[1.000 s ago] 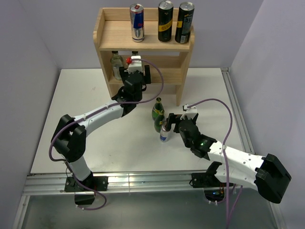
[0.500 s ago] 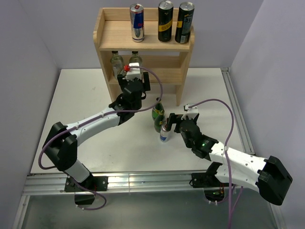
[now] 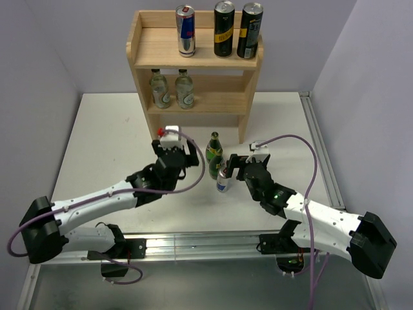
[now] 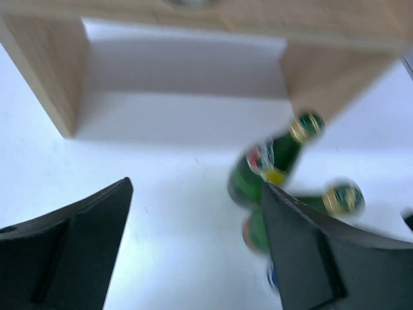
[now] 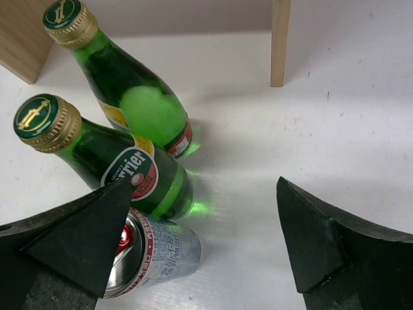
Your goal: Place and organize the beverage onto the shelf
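Note:
The light-wood shelf (image 3: 150,57) stands at the back. Its upper board holds a Red Bull can (image 3: 185,30) and two black-and-gold cans (image 3: 224,29). Its lower tier holds two clear glass bottles (image 3: 171,89). Two green Perrier bottles (image 3: 213,146) (image 5: 129,97) and a small silver can (image 3: 222,180) (image 5: 158,252) stand on the table. My left gripper (image 3: 191,157) (image 4: 195,187) is open and empty, left of the green bottles (image 4: 271,161). My right gripper (image 3: 230,169) (image 5: 205,184) is open, its left finger beside the silver can.
The shelf's right side panel (image 5: 279,39) reaches the table just behind the bottles. A metal rail (image 3: 319,148) runs along the table's right edge. The left wrist view is blurred by motion and shows the shelf's left panel (image 4: 48,71).
My left gripper has pulled back from the lower tier toward the near side, leaving the second clear bottle standing there. The right arm has barely moved.

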